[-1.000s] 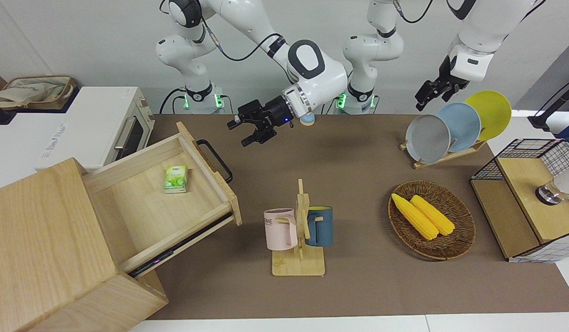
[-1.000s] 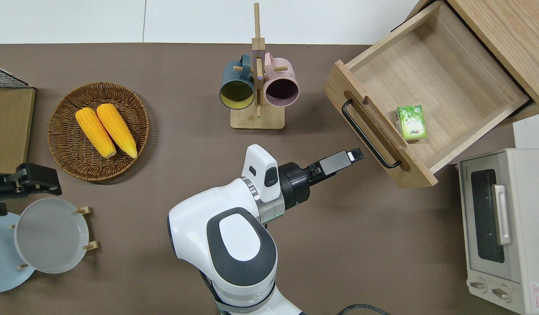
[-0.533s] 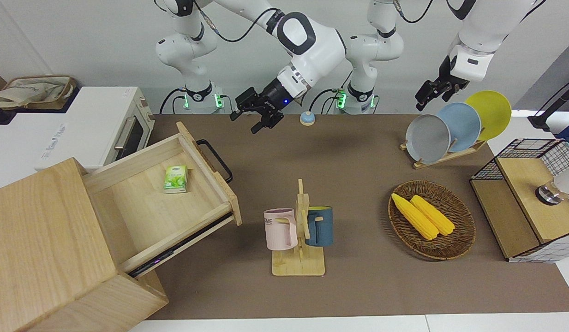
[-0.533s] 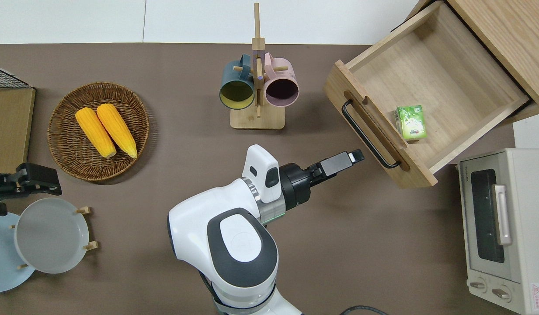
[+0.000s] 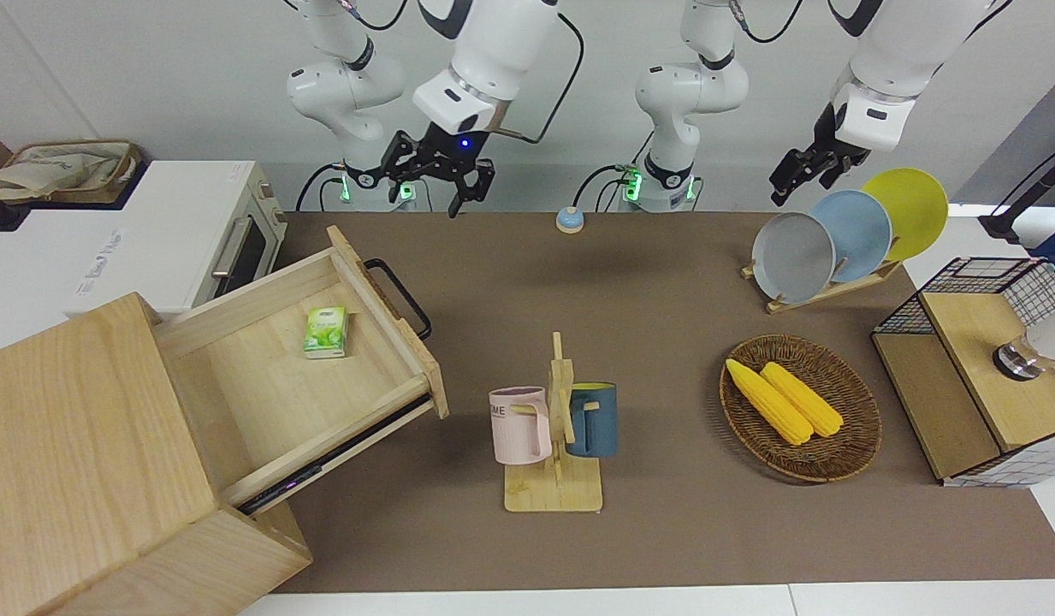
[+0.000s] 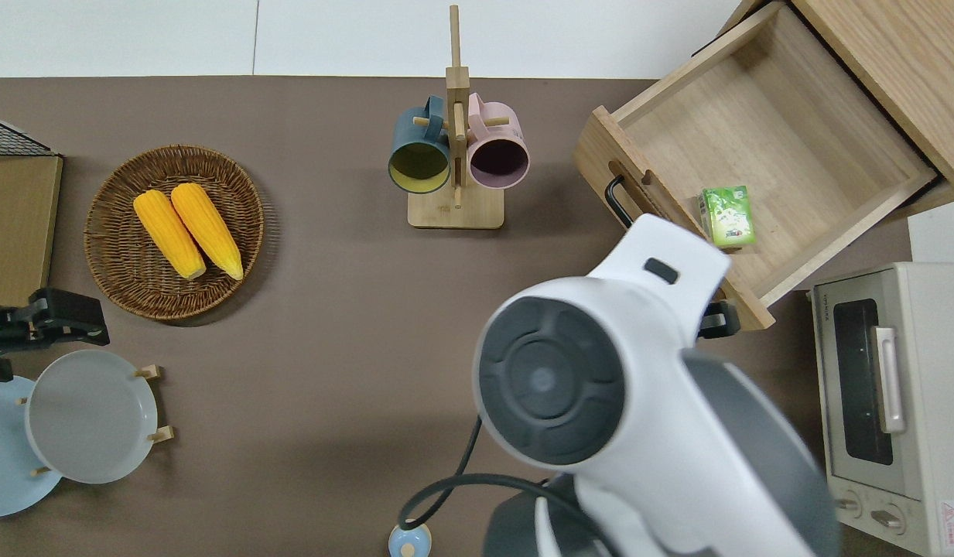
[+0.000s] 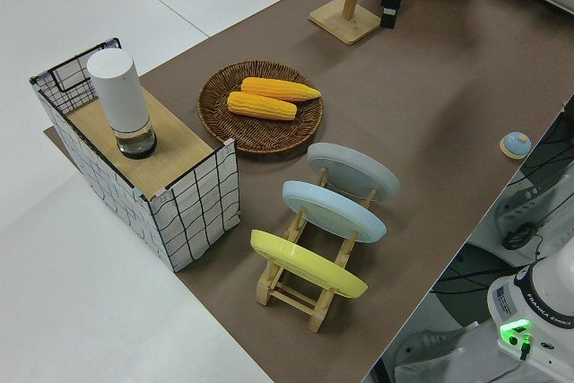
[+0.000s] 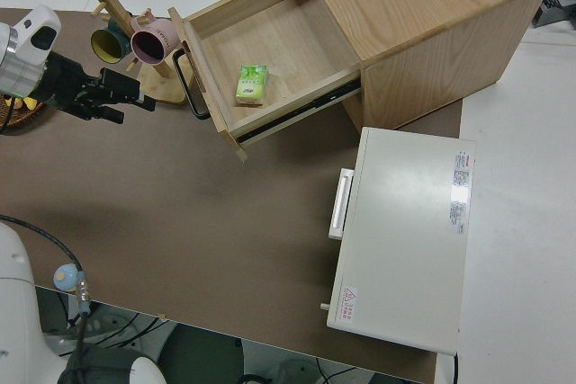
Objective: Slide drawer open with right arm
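The light-wood drawer [image 5: 262, 402] stands pulled far out of its big wood box [image 5: 74, 445]. It also shows in the overhead view [image 6: 786, 116] and the right side view [image 8: 279, 51]. Its black bar handle [image 5: 400, 299] is free, with nothing touching it. A small green packet [image 5: 325, 332] lies in the drawer. My right gripper [image 5: 430, 195] hangs open and empty, fingers pointing down, raised high and apart from the drawer. In the overhead view the right arm's big joint [image 6: 554, 379] hides the gripper and part of the handle [image 6: 614, 197]. The left arm is parked.
A white toaster oven [image 5: 176, 239] stands beside the drawer box, nearer the robots. A mug rack [image 5: 554, 445] with a pink and a blue mug stands mid-table. There is also a basket of corn [image 5: 799, 406], a plate rack [image 5: 844, 235], a wire-mesh cabinet [image 5: 972, 376] and a small blue bell [image 5: 569, 220].
My right arm has swung up and back from the drawer handle, and its gripper now points down. The drawer and the left arm have not moved.
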Robot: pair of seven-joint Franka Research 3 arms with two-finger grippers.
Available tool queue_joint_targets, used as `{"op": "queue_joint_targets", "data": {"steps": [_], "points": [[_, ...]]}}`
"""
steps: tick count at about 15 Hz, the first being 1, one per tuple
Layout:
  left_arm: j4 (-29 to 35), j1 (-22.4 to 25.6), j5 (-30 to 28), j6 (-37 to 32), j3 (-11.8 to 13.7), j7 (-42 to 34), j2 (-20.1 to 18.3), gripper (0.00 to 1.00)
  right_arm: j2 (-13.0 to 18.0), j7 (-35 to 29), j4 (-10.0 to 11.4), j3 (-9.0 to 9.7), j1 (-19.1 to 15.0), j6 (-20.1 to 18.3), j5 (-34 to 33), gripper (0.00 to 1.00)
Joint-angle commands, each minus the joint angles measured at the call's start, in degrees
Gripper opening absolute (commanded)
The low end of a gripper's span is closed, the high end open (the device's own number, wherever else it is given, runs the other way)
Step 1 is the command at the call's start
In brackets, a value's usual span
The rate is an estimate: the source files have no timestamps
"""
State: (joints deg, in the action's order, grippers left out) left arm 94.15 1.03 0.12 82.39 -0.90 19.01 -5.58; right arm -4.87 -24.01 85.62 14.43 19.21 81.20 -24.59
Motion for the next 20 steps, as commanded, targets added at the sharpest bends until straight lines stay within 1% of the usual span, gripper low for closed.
{"op": "queue_joint_targets", "data": {"steps": [1, 4, 7, 8, 10, 12, 15, 16, 20], "points": [[-0.02, -0.24, -0.21, -0.12, 0.29, -0.55, -0.48, 0.99, 6.18, 9.41, 1.82, -0.98, -9.52, 1.5, 11.56, 0.992], [-0.02, -0.24, -0.21, -0.12, 0.29, -0.55, -0.48, 0.99, 7.77, 11.96, 1.83, -0.99, -17.51, 1.5, 19.46, 0.992], [-0.02, -0.24, -0.21, -0.12, 0.29, -0.55, -0.48, 0.99, 7.86, 14.96, 1.91, -0.72, -22.53, 1.5, 21.07, 0.992], [-0.02, -0.24, -0.21, -0.12, 0.29, -0.55, -0.48, 0.99, 7.95, 15.48, 1.91, -0.37, -24.37, 1.59, 21.51, 0.992], [-0.02, -0.24, -0.21, -0.12, 0.29, -0.55, -0.48, 0.99, 8.13, 18.37, 1.91, 1.11, -29.29, 1.77, 23.26, 0.992], [-0.02, -0.24, -0.21, -0.12, 0.29, -0.55, -0.48, 0.99, 8.13, 20.4, 2.0, 1.21, -31.24, 1.94, 23.53, 0.992], [-0.02, -0.24, -0.21, -0.12, 0.29, -0.55, -0.48, 0.99, 7.69, 20.32, 2.0, 1.21, -34.31, 3.61, 25.37, 0.992], [-0.02, -0.24, -0.21, -0.12, 0.29, -0.55, -0.48, 0.99, 7.51, 20.32, 1.92, 1.21, -35.28, 3.61, 26.08, 0.992], [-0.02, -0.24, -0.21, -0.12, 0.29, -0.55, -0.48, 0.99, 7.33, 19.62, 1.83, 1.3, -35.38, 5.8, 25.12, 0.992]]}}
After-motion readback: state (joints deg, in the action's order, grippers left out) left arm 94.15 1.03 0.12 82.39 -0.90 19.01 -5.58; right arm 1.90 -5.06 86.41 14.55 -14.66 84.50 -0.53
